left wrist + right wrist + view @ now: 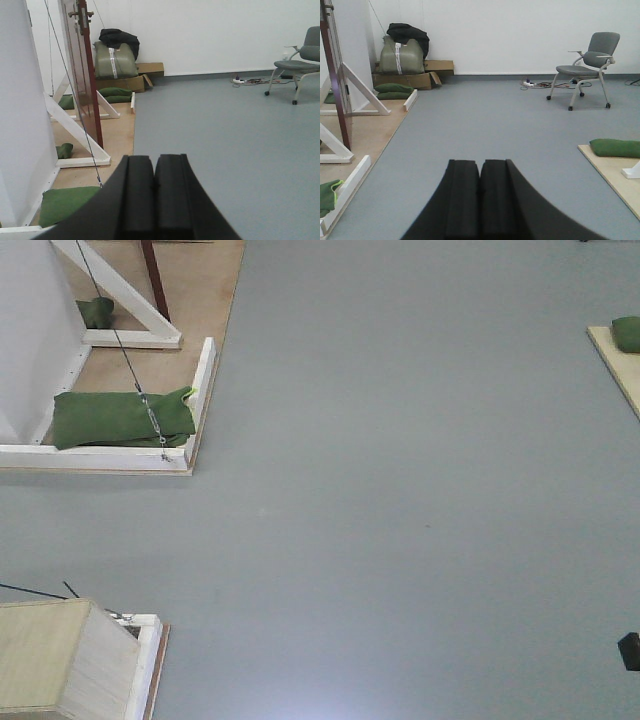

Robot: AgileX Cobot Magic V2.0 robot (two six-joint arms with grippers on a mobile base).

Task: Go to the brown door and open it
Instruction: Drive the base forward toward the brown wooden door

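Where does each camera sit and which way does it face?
Front: mounted high, looking steeply down at the floor and a sandbag; no robot part clearly shows.
Left wrist: low behind the shut left gripper, facing the far wall, door at left.
Right wrist: low behind the shut right gripper, facing the same wall.
Shared: both wrist views show the door and chair.

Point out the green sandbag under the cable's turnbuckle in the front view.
The large flat sandbag in the white frame's corner: the turnbuckle crosses its right part. The small sandbag farther back and the right-edge sandbag lie away from it.
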